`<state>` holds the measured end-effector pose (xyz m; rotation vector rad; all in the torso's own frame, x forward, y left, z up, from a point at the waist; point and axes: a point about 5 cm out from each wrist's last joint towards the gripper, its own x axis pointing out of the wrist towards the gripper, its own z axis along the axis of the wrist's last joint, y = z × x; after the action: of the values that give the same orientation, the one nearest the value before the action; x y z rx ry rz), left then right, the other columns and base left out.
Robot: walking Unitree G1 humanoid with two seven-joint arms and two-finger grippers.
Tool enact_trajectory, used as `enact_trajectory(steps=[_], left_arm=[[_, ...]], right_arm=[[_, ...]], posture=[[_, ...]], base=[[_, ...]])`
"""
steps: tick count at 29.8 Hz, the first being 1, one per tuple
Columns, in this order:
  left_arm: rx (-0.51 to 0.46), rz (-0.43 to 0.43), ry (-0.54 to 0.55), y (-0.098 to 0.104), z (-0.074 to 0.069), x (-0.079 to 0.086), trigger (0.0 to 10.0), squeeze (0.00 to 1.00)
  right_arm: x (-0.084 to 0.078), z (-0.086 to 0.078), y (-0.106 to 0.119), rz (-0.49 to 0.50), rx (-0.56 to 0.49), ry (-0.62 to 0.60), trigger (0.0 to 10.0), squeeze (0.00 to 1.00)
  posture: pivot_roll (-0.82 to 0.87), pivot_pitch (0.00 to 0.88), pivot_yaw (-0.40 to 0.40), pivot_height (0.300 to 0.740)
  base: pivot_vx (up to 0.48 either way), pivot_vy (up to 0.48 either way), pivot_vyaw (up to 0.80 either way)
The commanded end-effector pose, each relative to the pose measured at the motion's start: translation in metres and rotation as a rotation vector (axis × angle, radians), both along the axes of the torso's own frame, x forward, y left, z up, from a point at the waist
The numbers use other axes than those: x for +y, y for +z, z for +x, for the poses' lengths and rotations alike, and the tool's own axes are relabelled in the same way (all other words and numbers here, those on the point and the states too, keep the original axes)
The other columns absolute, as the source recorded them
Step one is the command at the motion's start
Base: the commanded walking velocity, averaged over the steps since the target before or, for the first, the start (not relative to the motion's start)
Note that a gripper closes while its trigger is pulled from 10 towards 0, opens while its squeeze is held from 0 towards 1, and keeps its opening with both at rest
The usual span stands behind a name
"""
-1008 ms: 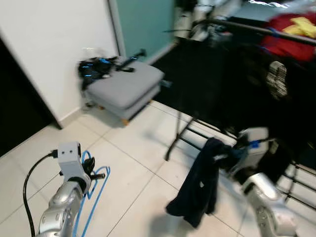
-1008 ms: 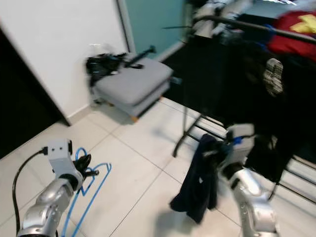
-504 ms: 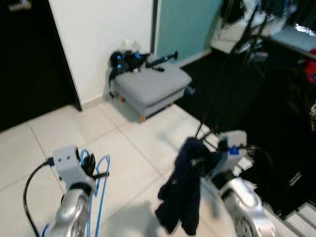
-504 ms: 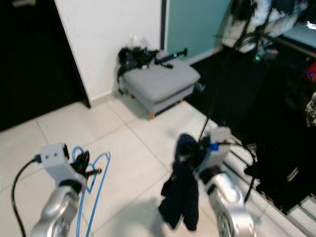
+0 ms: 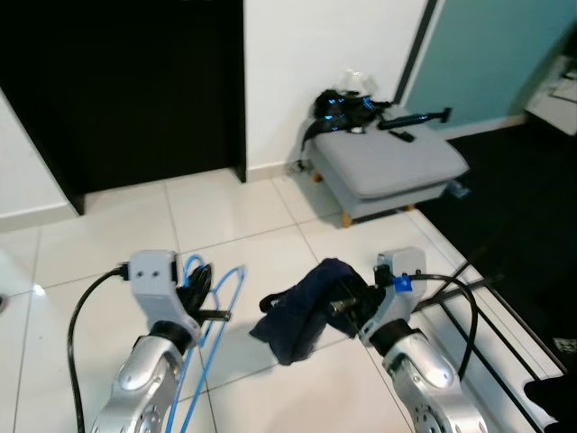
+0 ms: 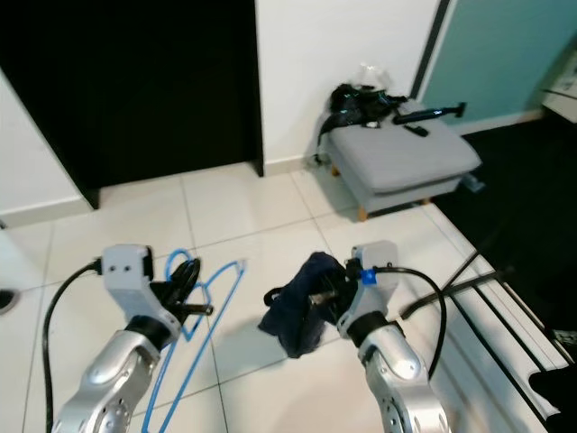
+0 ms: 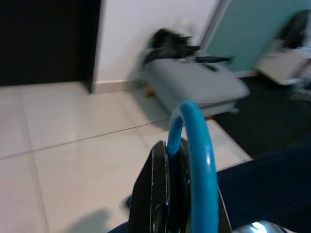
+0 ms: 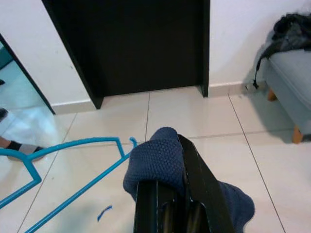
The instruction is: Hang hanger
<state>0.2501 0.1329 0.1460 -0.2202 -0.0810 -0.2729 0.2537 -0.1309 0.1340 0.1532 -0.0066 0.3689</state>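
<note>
My left gripper (image 5: 200,298) is shut on a blue wire hanger (image 5: 210,311) that hangs down at the lower left; its hook (image 7: 194,160) passes between the black fingers (image 7: 163,204) in the left wrist view. A dark navy garment (image 5: 302,307) hangs from my right gripper (image 5: 347,305), which is shut on it at the lower middle. In the right wrist view the knit cloth (image 8: 158,162) folds over the fingers (image 8: 192,187), with the blue hanger (image 8: 77,167) off to one side.
A grey padded stool (image 5: 388,167) with black gear (image 5: 347,108) on it stands by the white wall (image 5: 325,63). A dark door stands at the back left. A drying rack's base bars (image 5: 500,316) run along the right. White tiled floor (image 5: 117,225) lies ahead.
The camera has swung left: most of the clothes rack has left the picture and the dark door has come in. Both grippers still hold the hanger and the garment.
</note>
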Motion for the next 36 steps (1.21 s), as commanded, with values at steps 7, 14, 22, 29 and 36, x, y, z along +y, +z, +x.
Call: enact_trajectory(steps=[7,14,22,29,36], left_arm=[[0.042,0.045,0.098,-0.007,-0.006,0.018,10.0,0.0],[0.051,0.048,0.063,-0.006,-0.006,0.013,10.0,0.0],[0.063,0.045,0.026,-0.005,-0.008,0.009,10.0,0.0],[0.049,0.006,0.0,-0.002,-0.003,0.004,10.0,0.0],[0.027,0.007,0.01,0.003,0.0,0.001,10.0,0.0]], right_arm=[[0.013,0.001,0.009,0.056,-0.023,0.037,10.0,0.0],[0.013,-0.003,0.006,0.026,-0.018,0.024,10.0,0.0],[0.014,-0.005,0.005,0.024,-0.009,0.039,10.0,0.0],[0.011,-0.002,0.009,0.001,-0.029,0.042,10.0,0.0],[0.01,0.005,0.013,-0.033,-0.053,0.06,10.0,0.0]], posture=[[0.12,0.174,-0.076,0.74],[0.1,0.177,-0.078,0.74],[0.11,0.183,-0.073,0.74],[0.11,0.172,-0.078,0.74],[0.1,0.177,-0.093,0.74]], base=[[0.0,0.0,0.78],[0.0,0.0,0.78],[0.0,0.0,0.78],[0.035,0.0,0.79],[0.305,0.0,0.78]])
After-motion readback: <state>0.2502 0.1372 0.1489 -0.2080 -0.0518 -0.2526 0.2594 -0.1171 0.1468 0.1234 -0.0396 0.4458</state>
